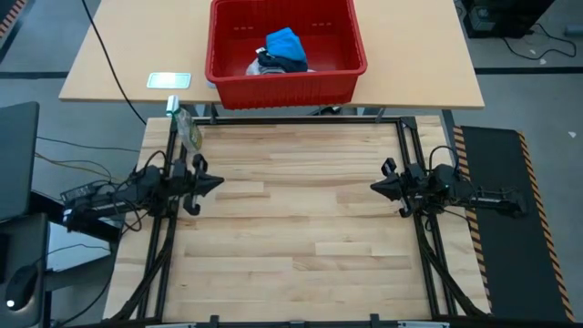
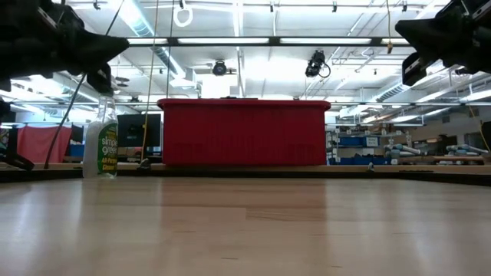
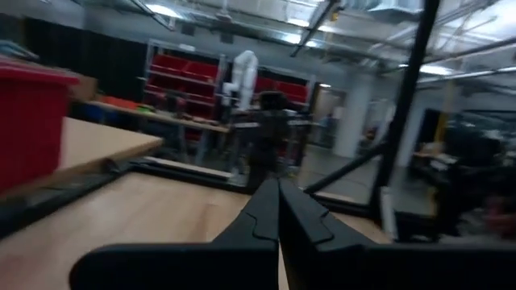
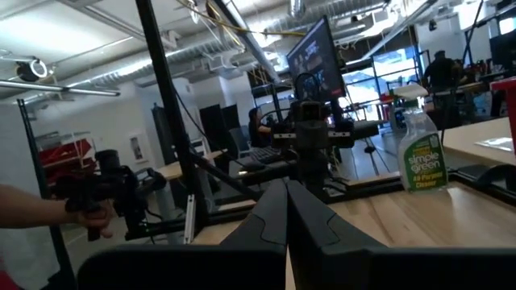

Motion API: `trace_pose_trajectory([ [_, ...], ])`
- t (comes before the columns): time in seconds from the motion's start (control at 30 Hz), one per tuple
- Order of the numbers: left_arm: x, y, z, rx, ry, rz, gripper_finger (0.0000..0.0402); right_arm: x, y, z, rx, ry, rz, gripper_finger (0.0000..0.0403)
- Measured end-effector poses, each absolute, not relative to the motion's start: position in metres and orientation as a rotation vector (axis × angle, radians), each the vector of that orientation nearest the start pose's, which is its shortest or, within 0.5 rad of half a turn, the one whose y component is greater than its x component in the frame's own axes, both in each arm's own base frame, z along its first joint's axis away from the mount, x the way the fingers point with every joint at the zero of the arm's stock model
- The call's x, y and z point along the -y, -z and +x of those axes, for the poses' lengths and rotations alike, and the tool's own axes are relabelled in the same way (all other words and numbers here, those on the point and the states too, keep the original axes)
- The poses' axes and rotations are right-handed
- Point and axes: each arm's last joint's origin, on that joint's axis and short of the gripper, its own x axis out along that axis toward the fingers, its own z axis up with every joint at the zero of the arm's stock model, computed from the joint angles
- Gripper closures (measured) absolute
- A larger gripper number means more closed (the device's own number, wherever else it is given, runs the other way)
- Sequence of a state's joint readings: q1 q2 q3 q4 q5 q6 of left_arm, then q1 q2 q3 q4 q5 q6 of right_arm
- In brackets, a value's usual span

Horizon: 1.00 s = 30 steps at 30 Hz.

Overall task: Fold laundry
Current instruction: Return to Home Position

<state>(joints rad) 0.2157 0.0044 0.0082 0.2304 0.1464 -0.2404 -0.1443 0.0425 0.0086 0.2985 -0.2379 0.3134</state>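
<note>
The laundry lies in a red plastic basket on the tan table beyond the far edge of the wooden table. A bright blue garment sits on top of a dark navy piece with a bit of pale cloth beside it; the rest is hidden. My left gripper hovers shut over the wooden table's left side, pointing right. My right gripper hovers shut over the right side, pointing left. Both are far from the basket.
A green spray bottle stands at the far left corner of the wooden table. A small pale card lies on the tan table. A black frame borders the wooden table. A person's hand shows in the room beyond.
</note>
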Motion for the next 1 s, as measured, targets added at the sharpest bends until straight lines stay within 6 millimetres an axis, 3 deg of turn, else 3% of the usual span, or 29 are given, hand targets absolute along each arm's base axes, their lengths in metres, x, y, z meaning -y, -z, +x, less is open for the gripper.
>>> trace_pose_trajectory([
  [0.27,-0.011,-0.199,0.091,0.347,0.035,-0.236,0.0399,0.009,-0.190,0.096,0.235,-0.111,0.259,0.0398],
  [0.6,-0.015,-0.192,0.092,0.279,-0.047,-0.122,0.0399,0.010,-0.191,0.095,0.236,-0.112,0.225,0.0398],
  [1.0,-0.013,-0.184,0.095,0.195,-0.045,-0.201,0.0399,0.012,-0.183,0.097,0.161,-0.112,0.210,0.0395],
])
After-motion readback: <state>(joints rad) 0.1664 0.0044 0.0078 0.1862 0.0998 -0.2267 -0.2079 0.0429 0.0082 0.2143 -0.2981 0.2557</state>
